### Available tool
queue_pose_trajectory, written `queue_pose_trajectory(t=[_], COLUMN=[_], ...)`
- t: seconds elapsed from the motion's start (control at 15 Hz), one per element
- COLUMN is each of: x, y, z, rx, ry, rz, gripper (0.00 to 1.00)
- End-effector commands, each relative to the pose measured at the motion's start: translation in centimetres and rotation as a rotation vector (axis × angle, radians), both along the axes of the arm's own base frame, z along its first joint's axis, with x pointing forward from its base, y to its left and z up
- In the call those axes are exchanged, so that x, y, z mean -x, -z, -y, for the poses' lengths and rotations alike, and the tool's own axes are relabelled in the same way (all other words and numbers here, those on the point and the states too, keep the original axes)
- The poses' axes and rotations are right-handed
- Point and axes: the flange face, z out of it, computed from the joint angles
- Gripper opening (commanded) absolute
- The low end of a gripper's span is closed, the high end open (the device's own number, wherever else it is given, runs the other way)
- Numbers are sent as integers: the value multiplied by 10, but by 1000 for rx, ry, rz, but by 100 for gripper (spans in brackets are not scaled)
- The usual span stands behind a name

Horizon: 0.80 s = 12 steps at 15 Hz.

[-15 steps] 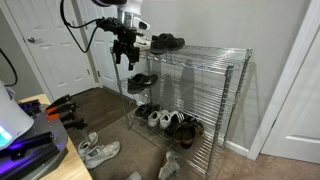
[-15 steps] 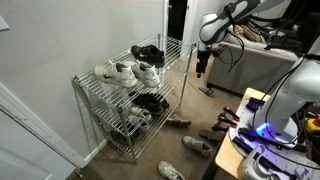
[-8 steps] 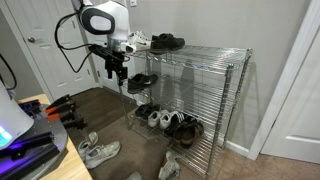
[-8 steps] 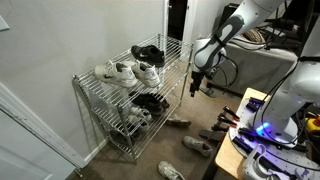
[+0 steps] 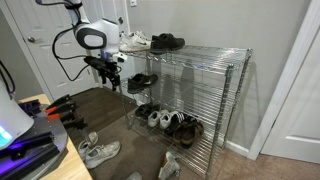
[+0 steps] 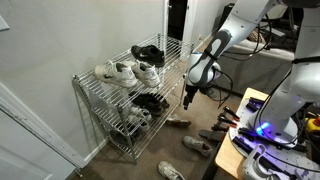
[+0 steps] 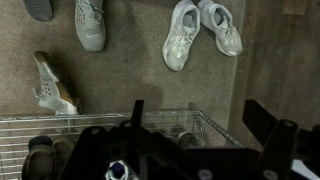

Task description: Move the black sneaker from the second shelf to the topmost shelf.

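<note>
Nearest you, the gripper (image 5: 112, 80) hangs off the end of the rack (image 5: 236, 110), about level with the second shelf (image 5: 180, 92). In the wrist view its fingers (image 7: 262, 118) stand wide apart, holding nothing and touching nothing. Beyond them, the black sneaker (image 5: 142, 81) lies on the second shelf, near the fingers but clear of them. Farther back, the topmost shelf (image 5: 205, 55) carries a white pair (image 5: 135, 41) and a second black shoe (image 5: 167, 42).
</note>
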Motion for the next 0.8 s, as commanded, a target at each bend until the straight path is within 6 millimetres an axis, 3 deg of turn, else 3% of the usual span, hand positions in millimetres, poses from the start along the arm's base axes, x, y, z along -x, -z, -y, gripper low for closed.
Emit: queue_pose_trajectory(t=[0.0,0.53,0.73], x=[-4,-36,-45], y=[23,42,40], z=[-27,-42,-49], rx=[5,-8,-111], ry=[0,184,172], rz=[77,333,283], gripper=[100,100,100])
